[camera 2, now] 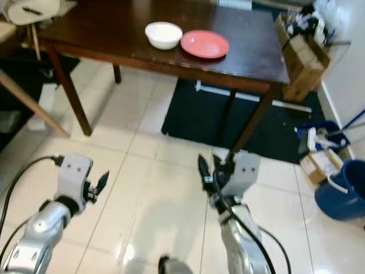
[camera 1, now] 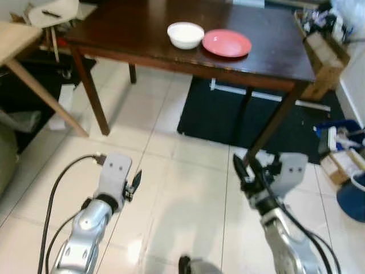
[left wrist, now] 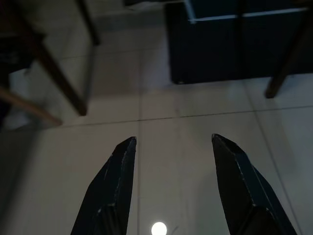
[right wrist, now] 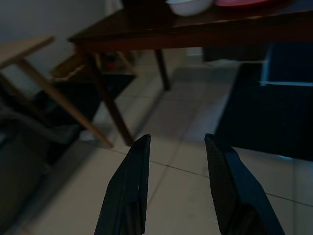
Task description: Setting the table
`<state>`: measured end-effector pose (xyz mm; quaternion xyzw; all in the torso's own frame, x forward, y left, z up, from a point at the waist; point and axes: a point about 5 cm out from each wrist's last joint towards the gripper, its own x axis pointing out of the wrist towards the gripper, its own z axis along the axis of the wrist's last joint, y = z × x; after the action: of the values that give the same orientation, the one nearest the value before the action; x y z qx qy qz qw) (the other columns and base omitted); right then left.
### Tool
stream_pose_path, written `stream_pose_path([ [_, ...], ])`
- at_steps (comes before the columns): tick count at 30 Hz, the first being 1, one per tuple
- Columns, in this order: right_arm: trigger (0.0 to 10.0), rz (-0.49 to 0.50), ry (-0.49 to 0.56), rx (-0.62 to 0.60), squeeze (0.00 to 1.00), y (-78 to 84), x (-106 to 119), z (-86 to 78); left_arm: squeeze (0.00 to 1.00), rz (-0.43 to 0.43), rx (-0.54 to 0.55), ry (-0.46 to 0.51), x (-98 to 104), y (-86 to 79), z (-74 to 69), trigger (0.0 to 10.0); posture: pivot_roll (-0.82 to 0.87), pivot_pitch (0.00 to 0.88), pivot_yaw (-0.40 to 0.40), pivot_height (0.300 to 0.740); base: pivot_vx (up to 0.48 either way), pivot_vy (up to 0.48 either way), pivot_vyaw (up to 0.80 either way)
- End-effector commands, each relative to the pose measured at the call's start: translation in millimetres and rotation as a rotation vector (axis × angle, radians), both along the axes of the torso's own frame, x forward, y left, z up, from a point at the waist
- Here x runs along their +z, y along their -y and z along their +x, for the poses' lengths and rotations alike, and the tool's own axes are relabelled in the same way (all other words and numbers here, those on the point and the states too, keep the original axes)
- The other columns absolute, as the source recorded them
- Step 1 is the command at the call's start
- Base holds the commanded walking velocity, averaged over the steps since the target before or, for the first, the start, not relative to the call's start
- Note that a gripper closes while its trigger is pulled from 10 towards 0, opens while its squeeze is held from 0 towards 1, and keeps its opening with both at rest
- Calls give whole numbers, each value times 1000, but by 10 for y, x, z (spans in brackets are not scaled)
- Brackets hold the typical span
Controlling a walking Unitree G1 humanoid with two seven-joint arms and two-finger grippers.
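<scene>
Ahead, a dark brown wooden tabletop [camera 1: 142,28] with a smooth, slightly glossy surface stands on slender square legs over a floor [camera 1: 188,194] of pale, shiny square tiles. On the tabletop, near its front edge, sits a round white bowl [camera 1: 185,35] with a plain, smooth wall. Just beside the bowl, on the robot's right of it, lies a flat round red plate [camera 1: 227,43]; the two rims appear to touch or nearly touch. Under the tabletop, a dark rug [camera 1: 228,117] with a straight edge covers part of the tiles.

The left pincer [left wrist: 171,171] hangs in front of the tabletop, above bare tile. Its two tapered black fingers [left wrist: 115,186] stand wide apart and hold nothing. The right pincer [right wrist: 176,171] hangs in front of the tabletop near the front right leg [camera 1: 274,123], also over tile. Its fingers [right wrist: 129,186] are parted moderately, grip nothing and touch nothing. Both arms have silver ribbed casings with black cables.

To the left of the tabletop, a lighter wooden piece of furniture [camera 1: 23,51] with slanted legs is cut off by the frame edge. To the right of the tabletop, a cardboard box [camera 1: 325,57] and a blue bucket [camera 2: 342,191] are partly cropped; the contents of the box are too blurred to identify.
</scene>
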<state>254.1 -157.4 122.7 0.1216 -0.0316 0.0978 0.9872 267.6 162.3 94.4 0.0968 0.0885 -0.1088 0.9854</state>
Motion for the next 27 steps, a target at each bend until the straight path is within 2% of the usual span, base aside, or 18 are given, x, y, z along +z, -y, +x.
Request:
stream_pose_path([
  [1, 10000, 4, -15, -10, 0, 35, -19, -8, 0, -12, -13, -15, -29, 31, -19, 10000, -153, 46, 39, 740, 0, 0, 0],
  [9, 10000, 16, -15, -6, 0, 33, -14, -3, 0, -5, -13, -19, -36, 36, -8, 10000, -154, 46, 41, 740, 0, 0, 0],
  [14, 10000, -39, -18, 53, 0, -19, -62, -13, 0, 1, 28, -16, -69, -20, -16, 10000, -154, 46, 45, 740, 0, 0, 0],
  [18, 10000, -34, -93, 95, 0, -73, -273, 32, 0, 26, 148, -58, -282, -226, -90, 10000, -142, 38, 11, 740, 0, 0, 0],
  [23, 10000, -46, -146, 127, 0, -106, -419, 63, 0, 0, 215, -88, -358, -302, -188, 10000, -99, 40, -37, 740, 0, 0, 0],
  [27, 10000, -48, -148, 152, 0, -131, -427, 126, 0, -12, 246, -72, -317, -329, -248, 10000, -73, 42, -51, 740, 0, 0, 0],
])
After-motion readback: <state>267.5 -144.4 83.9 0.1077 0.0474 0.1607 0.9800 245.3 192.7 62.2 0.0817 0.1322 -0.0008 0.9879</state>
